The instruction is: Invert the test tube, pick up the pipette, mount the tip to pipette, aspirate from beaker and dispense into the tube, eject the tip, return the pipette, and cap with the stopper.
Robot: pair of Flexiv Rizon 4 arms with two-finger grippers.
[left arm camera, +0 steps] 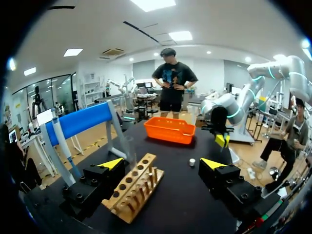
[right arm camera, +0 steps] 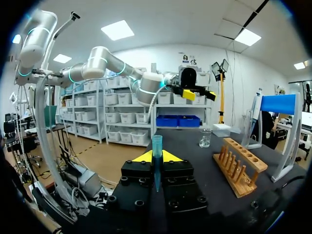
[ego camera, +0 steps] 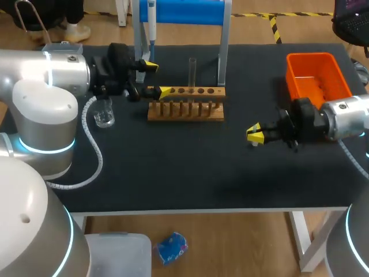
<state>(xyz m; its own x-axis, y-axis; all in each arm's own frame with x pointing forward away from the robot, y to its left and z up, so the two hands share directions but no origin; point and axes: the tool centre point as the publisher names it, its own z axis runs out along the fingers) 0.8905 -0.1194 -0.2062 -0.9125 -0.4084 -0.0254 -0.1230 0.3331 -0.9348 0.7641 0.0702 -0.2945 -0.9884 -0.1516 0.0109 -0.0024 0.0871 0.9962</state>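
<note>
Pipette pick-up pending, tip ready for mounting. We read the test tube as already set mouth-up: it stands upright in a hole of the wooden rack. The pipette hangs untouched on the blue stand, behind the rack.

Our left gripper sits at the rack's left end, just below the pipette. Its fingers are spread wide and hold nothing. Our right gripper hovers over the table, well to the right of the rack. In its wrist view the fingers are closed on a blue pipette tip, which points downward between them.

We judge that the next move is for the left gripper to rise to the pipette body and close on it. The pipette's nose must then be lined up squarely with the held tip.

Containers:
- **Tube:** it looks empty.
- **Beaker:** it stands left of the rack, under the left arm. It is clear glass, and we cannot tell its fill level.
- **Orange bin:** it stands at the far right, and we see no tip in it.
- **Stopper:** this small white piece, likely the stopper, lies on the table near the right gripper.
</note>
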